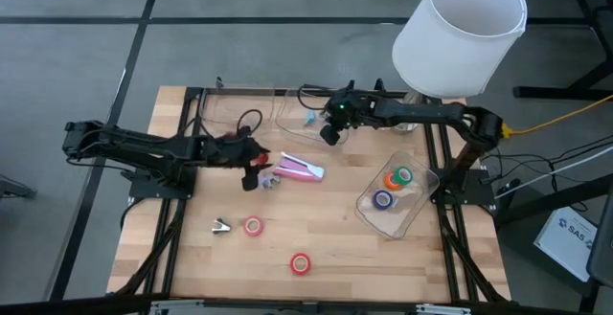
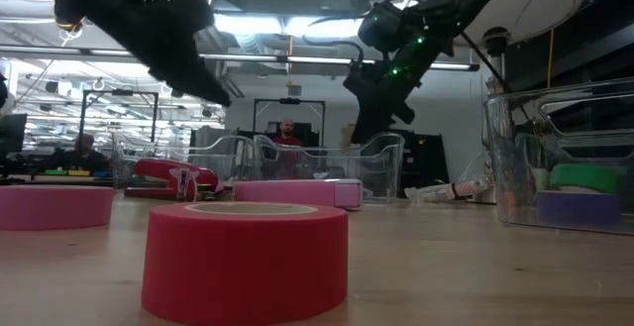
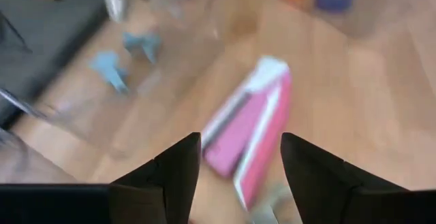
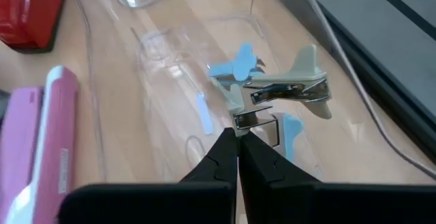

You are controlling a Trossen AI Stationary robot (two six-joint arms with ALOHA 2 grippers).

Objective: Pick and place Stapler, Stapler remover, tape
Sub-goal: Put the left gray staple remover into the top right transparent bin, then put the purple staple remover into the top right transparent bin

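A pink stapler (image 1: 300, 168) lies flat mid-table. My left gripper (image 3: 238, 163) hovers open at its left end, one finger on either side and clear of it. A red stapler (image 2: 166, 173) lies behind the left gripper (image 1: 255, 169). My right gripper (image 4: 238, 142) is shut over a clear tray (image 1: 299, 114) at the far edge, with a grey-handled stapler remover (image 4: 289, 88) at its tips; blue removers (image 4: 235, 64) lie in the tray. Two tape rolls, pink (image 1: 253, 226) and red (image 1: 302, 263), lie flat near the front. My right gripper pinches the stapler remover by its metal claw end (image 4: 248, 118), only at the fingertips. The fingers slant down from the table's right. The remover sticks out beyond them, handles away from the gripper, above the clear tray's floor.
A clear bin (image 1: 421, 186) at the right holds green, orange and purple tape rolls (image 1: 393, 187). A silvery stapler remover (image 1: 222, 226) lies front left, another small piece (image 1: 269, 183) by the left gripper. A big white shade (image 1: 460, 33) stands over the far right corner.
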